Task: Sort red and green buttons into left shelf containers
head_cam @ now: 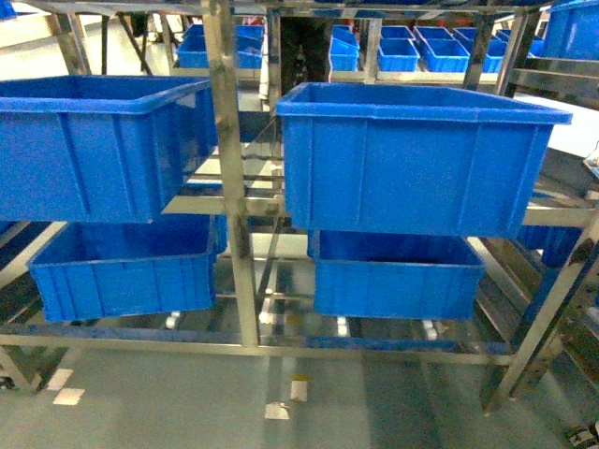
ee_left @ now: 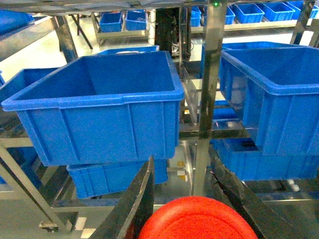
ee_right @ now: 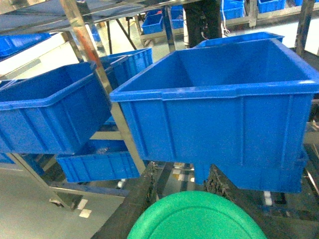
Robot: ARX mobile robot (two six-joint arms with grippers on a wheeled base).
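Note:
In the left wrist view the red button (ee_left: 197, 221) fills the bottom edge, its round cap lying between the two dark fingers of my left gripper (ee_left: 182, 164), which is shut on it. The right wrist view shows the green button (ee_right: 197, 219) held the same way in my right gripper (ee_right: 182, 172). Both button bodies are hidden. The left shelf containers are an upper blue crate (head_cam: 94, 159) and a lower one (head_cam: 122, 276). My left gripper faces the upper left crate (ee_left: 99, 124) from below its rim. Neither gripper shows in the head view.
Two more blue crates, upper (head_cam: 412, 159) and lower (head_cam: 398, 281), fill the shelf's right half. My right gripper faces the upper right crate (ee_right: 219, 124). A steel post (head_cam: 229, 168) splits the shelf. More racks with small blue bins (head_cam: 398, 47) stand behind.

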